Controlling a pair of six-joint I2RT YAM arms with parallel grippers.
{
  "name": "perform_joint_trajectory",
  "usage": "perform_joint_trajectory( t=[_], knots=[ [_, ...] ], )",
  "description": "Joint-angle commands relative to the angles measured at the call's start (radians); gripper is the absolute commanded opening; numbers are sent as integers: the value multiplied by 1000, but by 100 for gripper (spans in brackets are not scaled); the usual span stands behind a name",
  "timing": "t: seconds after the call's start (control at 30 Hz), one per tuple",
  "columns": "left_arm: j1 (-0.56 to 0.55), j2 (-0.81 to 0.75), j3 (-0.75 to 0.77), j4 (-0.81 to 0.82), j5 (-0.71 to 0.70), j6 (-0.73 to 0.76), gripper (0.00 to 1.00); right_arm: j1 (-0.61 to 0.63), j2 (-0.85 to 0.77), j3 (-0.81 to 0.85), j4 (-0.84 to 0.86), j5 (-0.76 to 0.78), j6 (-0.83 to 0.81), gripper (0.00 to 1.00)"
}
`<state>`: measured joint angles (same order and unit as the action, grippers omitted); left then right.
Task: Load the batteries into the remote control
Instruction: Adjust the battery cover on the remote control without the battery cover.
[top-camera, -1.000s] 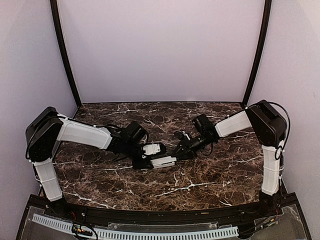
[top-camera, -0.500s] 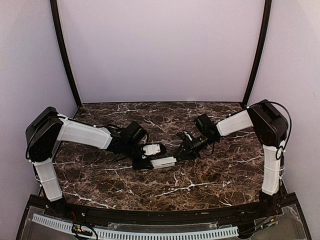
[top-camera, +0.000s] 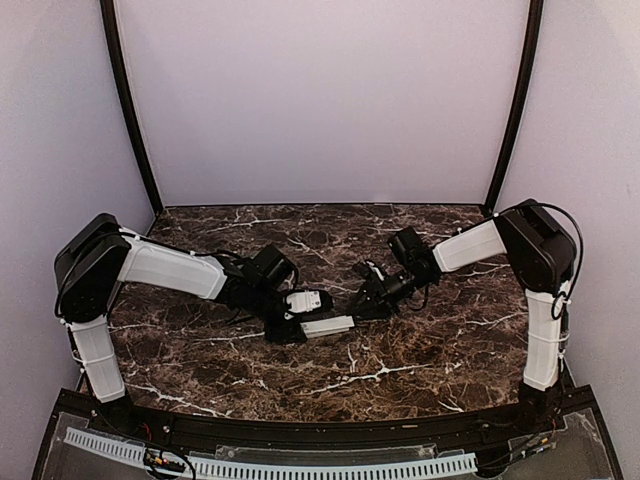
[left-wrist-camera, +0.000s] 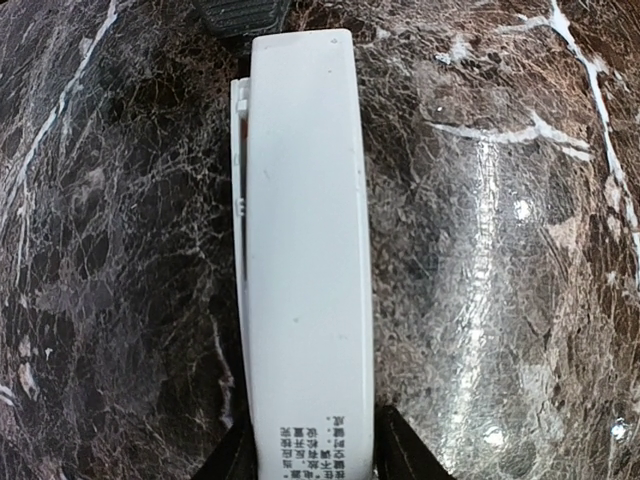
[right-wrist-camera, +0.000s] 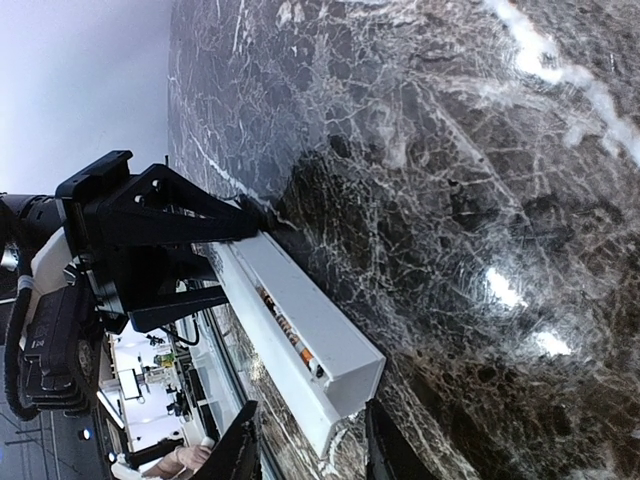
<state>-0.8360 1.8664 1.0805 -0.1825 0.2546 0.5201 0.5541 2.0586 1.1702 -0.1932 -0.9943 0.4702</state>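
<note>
The remote control is a slim white bar with small printed text near my left gripper, which is shut on its near end. In the top view the remote lies low over the table, sticking out rightward from the left gripper. In the right wrist view the remote shows an open slot along its side, with metal and orange parts inside. My right gripper is open, its fingers on either side of the remote's free end, and it also shows in the top view. No loose blue battery is in view.
The table is dark brown marble with white veins, enclosed by pale walls and two black corner posts. The left gripper's black frame shows in the right wrist view. A cable rail runs along the near edge.
The left arm has kept the remote in almost the same place. The right gripper has shifted only a little and stays at the remote's free end.
</note>
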Motion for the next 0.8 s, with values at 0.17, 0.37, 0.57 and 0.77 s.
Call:
perform_joint_trajectory(
  t=[0.17, 0.37, 0.57, 0.77],
  knots=[
    [-6, -1, 18, -26, 15, -2, 35, 1, 5, -38, 31, -41, 7, 31],
    [-6, 0, 16, -20, 15, -3, 33, 1, 18, -39, 55, -81, 18, 19],
    [-6, 2, 14, -21, 15, -1, 32, -1, 29, -35, 56, -101, 19, 12],
    [-6, 2, 15, -21, 20, 0, 32, -2, 41, -37, 55, -97, 13, 10]
  ],
)
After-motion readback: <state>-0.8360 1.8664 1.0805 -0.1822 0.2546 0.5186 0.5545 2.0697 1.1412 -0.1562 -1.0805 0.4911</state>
